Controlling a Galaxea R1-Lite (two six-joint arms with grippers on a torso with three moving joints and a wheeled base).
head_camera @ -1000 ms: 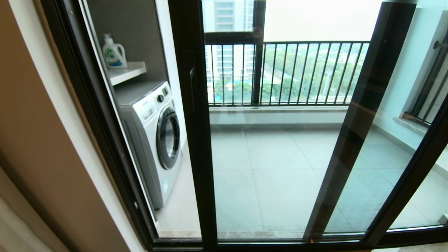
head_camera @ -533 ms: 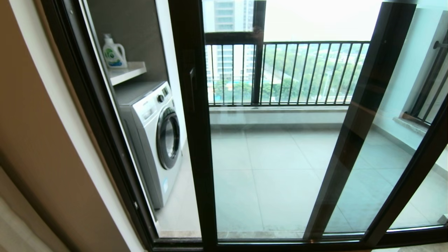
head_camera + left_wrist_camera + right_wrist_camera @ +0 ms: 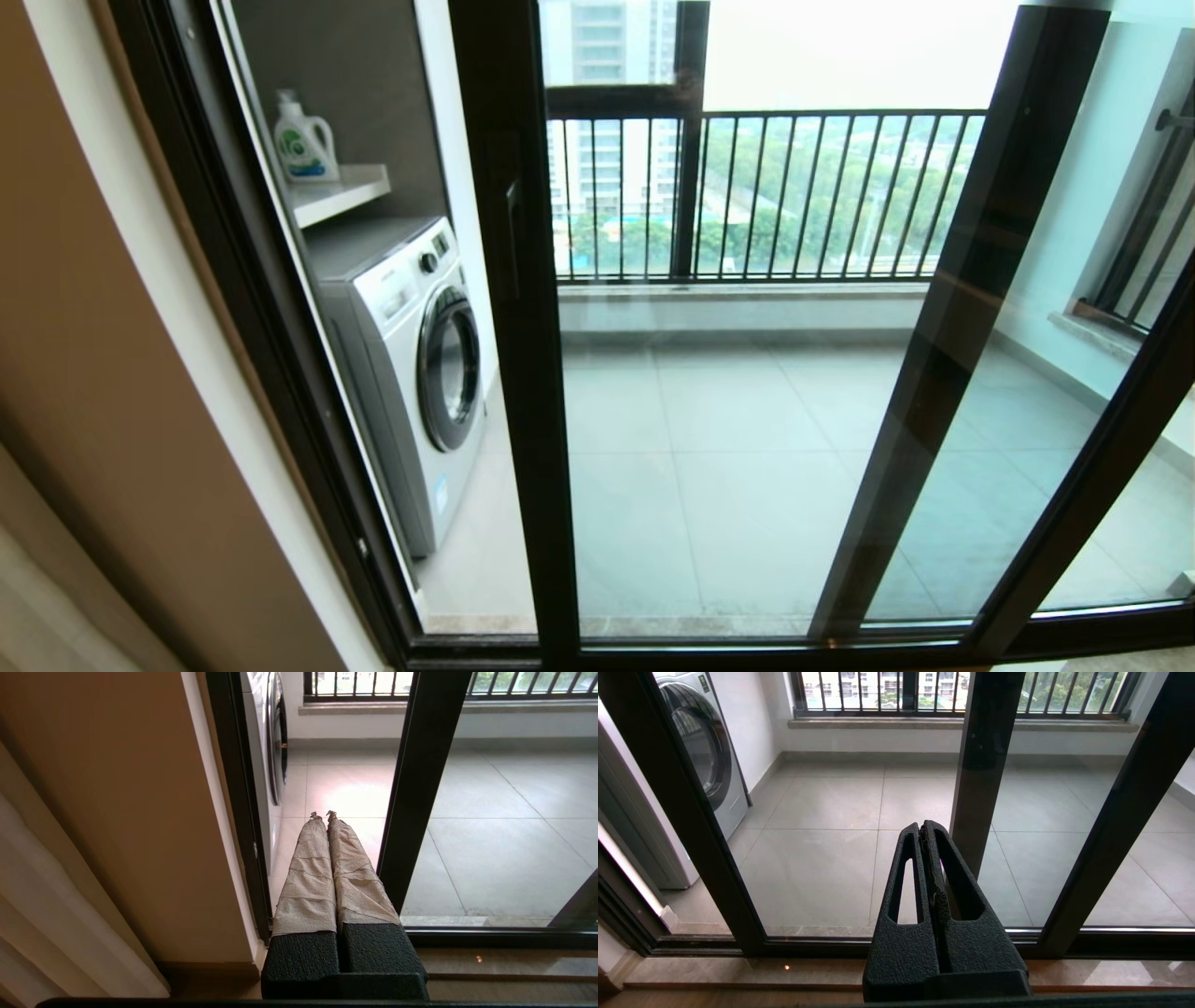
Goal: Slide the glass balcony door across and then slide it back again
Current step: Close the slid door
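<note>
Glass balcony door (image 3: 747,392) fills the frame's centre, its bar handle (image 3: 512,238) left of centre, so with left gripper (image 3: 322,816) and right gripper (image 3: 927,828) both clenched on nothing, we should press squarely beside that handle.

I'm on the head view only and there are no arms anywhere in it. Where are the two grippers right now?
Observer: The left wrist view shows the left gripper shut and empty, aimed level toward the balcony.
Operator: What's in front of it?
Observer: The space between the wall-side frame and the upright of the glass balcony door, with the washing machine beyond.
Operator: And the right one?
Observer: The right gripper is also shut and empty, facing the glass and touching nothing.
</note>
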